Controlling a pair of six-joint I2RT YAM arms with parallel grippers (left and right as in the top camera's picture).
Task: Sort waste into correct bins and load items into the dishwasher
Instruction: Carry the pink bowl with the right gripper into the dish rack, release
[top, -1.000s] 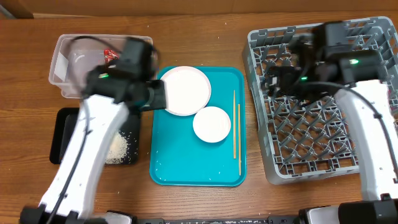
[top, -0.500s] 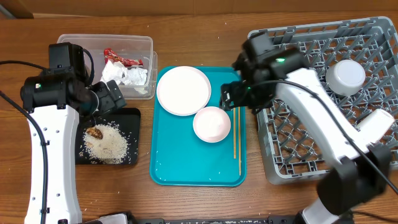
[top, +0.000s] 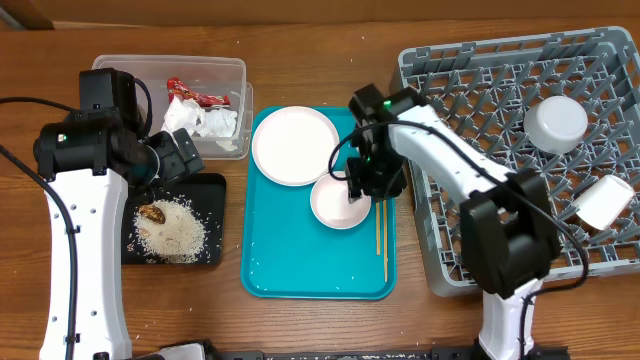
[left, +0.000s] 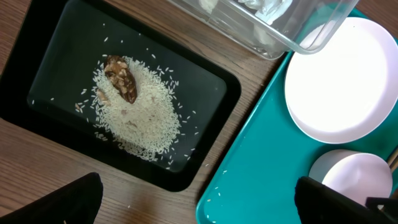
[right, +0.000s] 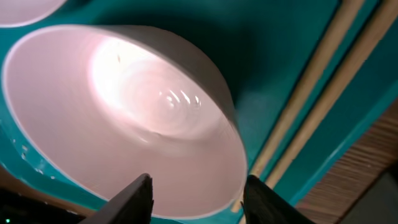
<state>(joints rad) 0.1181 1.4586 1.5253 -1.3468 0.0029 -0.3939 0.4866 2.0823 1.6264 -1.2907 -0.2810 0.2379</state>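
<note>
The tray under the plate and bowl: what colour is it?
Teal, with no pattern; the tray shows best in the overhead view.

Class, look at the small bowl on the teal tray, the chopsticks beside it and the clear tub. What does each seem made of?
Bowl: glossy white, perhaps glazed ceramic or melamine; it shows bright reflections. Chopsticks: pale matte wood or bamboo, by colour. Tub: clear plastic; its contents show through.
</note>
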